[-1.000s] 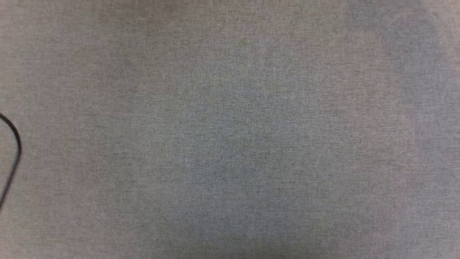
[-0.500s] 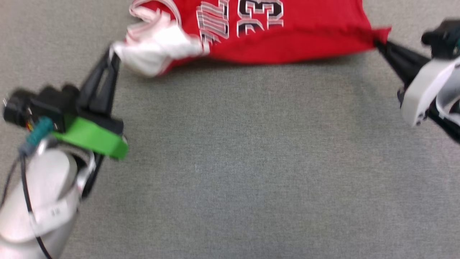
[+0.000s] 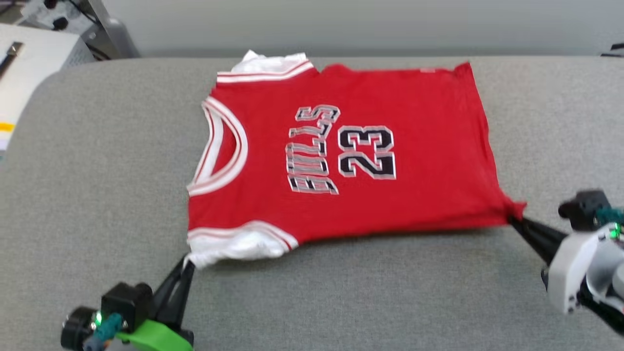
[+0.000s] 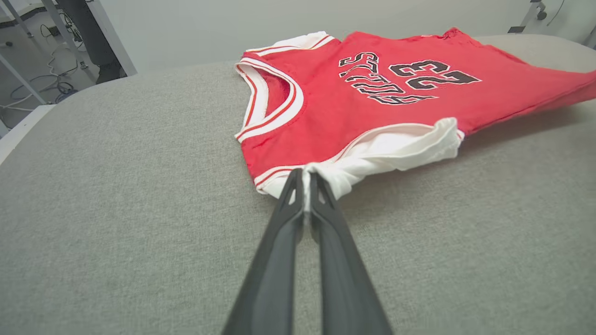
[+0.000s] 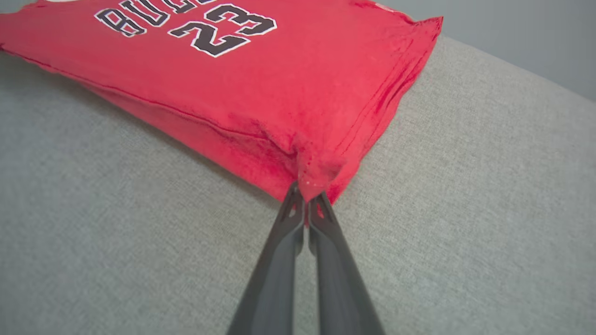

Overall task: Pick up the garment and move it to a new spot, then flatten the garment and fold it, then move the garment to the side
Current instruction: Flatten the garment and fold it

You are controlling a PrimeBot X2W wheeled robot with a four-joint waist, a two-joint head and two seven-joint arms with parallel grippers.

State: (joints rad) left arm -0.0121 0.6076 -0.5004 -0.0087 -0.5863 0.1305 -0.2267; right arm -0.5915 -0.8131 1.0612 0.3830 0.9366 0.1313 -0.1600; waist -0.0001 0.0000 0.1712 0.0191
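Note:
The garment point(image 3: 414, 161), a red jersey with white sleeves and a black "23", lies spread front-up on the grey table point(image 3: 97, 170), collar toward the left. My left gripper point(image 3: 187, 263) is shut on the near white sleeve point(image 4: 386, 151), its tips point(image 4: 305, 179) pinching the sleeve's corner. At the lower right, my right gripper point(image 3: 513, 218) is shut on the near hem corner point(image 5: 316, 174), lifting that corner well off the cloth. The garment's near edge is held well above the table at the two grips.
The table's rounded far edge point(image 3: 146, 53) runs behind the garment. Beyond it at the top left stand a white box point(image 3: 34, 58) and cables. Bare grey cloth point(image 3: 365, 292) lies in front of the garment, between my arms.
The head camera has tilted up, so the whole garment and the table's far edge are now in view. Both grippers keep their grips on sleeve and hem corner.

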